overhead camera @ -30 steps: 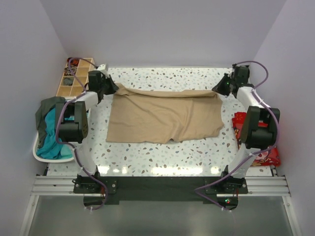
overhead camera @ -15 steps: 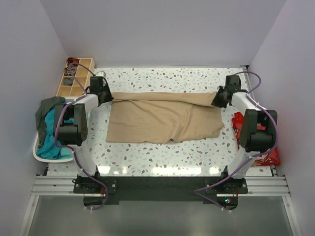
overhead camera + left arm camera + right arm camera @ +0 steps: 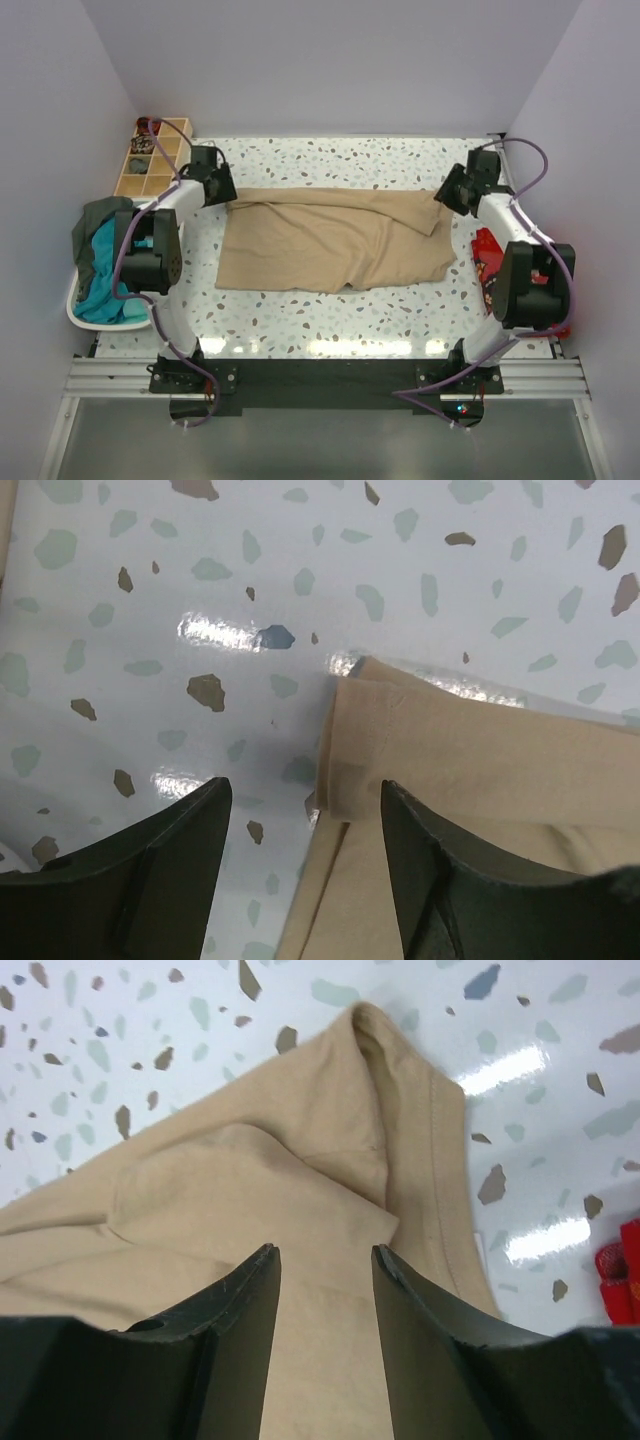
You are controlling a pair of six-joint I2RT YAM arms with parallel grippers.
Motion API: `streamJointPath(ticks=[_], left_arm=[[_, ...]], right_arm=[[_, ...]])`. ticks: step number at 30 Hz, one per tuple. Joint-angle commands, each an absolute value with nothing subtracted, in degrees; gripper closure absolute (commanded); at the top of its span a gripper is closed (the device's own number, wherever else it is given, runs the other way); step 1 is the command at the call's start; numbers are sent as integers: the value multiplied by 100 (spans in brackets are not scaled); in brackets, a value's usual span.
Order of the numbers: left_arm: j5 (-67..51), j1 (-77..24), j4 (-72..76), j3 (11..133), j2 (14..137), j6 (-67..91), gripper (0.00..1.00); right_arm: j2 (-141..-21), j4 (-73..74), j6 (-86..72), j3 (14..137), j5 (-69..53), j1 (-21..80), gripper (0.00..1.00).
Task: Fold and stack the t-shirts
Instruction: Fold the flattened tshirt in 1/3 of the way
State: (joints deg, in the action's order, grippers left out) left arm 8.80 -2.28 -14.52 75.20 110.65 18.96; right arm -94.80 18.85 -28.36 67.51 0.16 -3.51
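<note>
Beige t-shirt [image 3: 335,240], soft rumpled cloth rectangle

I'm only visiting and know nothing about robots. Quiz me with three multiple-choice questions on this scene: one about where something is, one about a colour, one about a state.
1. Where is the white basket?
A. by the left edge of the table
B. on top of the shirt
C. at the far right corner

2. What colour is the shirt spread on the table?
A. teal
B. beige
C. red

3. How is the left gripper?
A. clamped on the basket
B. gripping a cup
C. open

Answers:
1 A, the basket sits by the left arm.
2 B, the cloth is sandy beige.
3 C, its jaws stand apart over the shirt's corner.
</note>
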Motion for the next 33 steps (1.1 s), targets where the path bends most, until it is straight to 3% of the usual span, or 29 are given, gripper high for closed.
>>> streamJointPath(ticks=[1, 5, 14, 21, 33], left_arm=[[397, -228, -1169, 7971, 10872, 1986, 33], [-420, -307, -958, 8165, 11021, 2074, 30], [-844, -536, -721, 8130, 11188, 2065, 29], [-976, -580, -721, 8209, 11276, 2083, 29], [-1160, -624, -747, 8033, 11294, 2083, 29]], right_arm=[[-9937, 1310, -2839, 7213, -508, -360, 54], [-10792, 1538, -2804, 7892, -895, -360, 57], [-11636, 1327, -2742, 8481, -1722, -360, 58], [-11497, 1459, -2672, 8307, -1977, -282, 65], [-10891, 2083, -2303, 7560, -2382, 176, 67]])
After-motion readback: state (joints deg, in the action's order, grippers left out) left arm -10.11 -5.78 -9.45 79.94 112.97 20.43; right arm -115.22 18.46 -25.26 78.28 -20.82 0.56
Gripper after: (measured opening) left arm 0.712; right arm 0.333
